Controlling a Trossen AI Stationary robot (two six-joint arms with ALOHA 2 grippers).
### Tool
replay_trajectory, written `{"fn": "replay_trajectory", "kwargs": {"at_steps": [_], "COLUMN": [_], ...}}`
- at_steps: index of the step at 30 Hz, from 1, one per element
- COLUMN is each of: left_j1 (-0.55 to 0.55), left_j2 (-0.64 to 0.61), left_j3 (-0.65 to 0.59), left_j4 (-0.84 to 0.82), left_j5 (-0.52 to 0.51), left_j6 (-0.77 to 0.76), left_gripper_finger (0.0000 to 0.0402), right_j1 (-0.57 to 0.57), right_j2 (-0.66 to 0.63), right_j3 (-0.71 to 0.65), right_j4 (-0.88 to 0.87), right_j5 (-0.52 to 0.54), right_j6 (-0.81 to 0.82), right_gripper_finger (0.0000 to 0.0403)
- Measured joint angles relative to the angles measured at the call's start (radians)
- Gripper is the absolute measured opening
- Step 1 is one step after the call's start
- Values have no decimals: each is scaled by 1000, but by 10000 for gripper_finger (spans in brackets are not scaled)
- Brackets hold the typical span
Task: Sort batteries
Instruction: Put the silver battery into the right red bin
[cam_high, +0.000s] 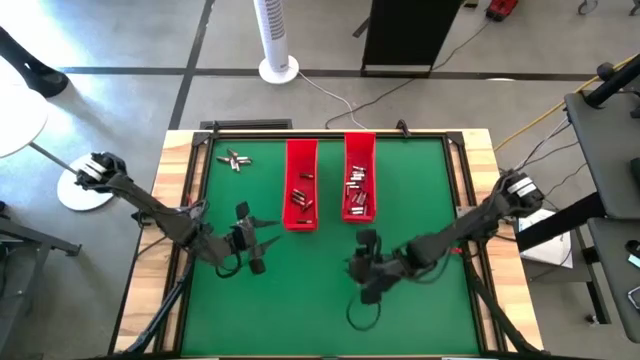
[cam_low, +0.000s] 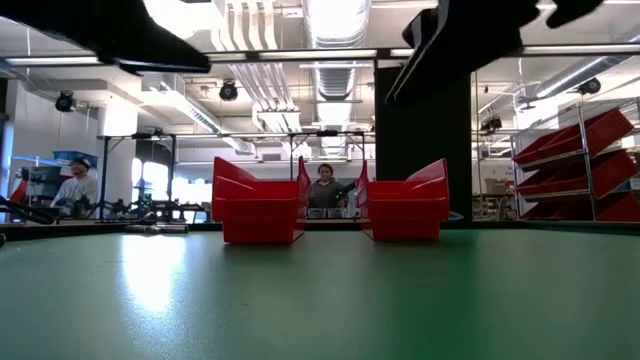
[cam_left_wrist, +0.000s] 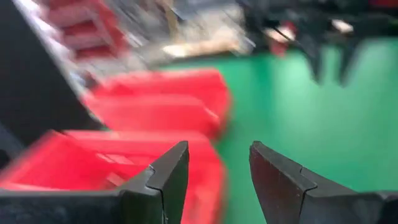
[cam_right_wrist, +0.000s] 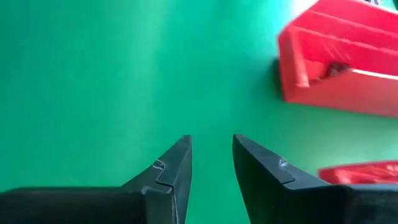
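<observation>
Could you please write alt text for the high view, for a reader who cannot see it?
Two red trays holding batteries sit side by side on a green table, with a few loose batteries at its far left corner. The left gripper and right gripper, both open and empty, hover near the trays' near ends.

We see a workshop-style lab: exposed ceiling ducts (cam_low: 335, 30), racks of red bins (cam_low: 575, 165), people (cam_low: 325, 188) seated at benches behind the green worktop (cam_high: 300, 290), and a tower fan (cam_high: 275, 35) on concrete floor.
</observation>
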Motion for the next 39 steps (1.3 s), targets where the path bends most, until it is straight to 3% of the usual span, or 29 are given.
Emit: {"fn": "replay_trajectory", "kwargs": {"at_steps": [7,10,13,18,29,39], "left_j1": [-17,-21,-20,-8,6,7], "left_j2": [-19,-8,-4,-6,9,30], "left_j3": [212,244,252,224,90,43], "left_j4": [-806,-1014,-1145,-1276,-1267,-1184], "left_j5": [453,579,664,687,706,804], "left_j6": [-660,-859,-939,-975,-960,-706], "left_gripper_finger": [150,150,150,150,150,150], "right_j1": [48,35,24,20,23,23], "right_j2": [63,83,102,104,104,104], "right_j3": [-81,-99,-108,-112,-112,-112], "right_j4": [202,269,322,358,367,367], "right_j5": [173,178,177,177,175,173], "right_j6": [9,13,14,25,90,98], "right_gripper_finger": [100,106,112,121,129,109]}}
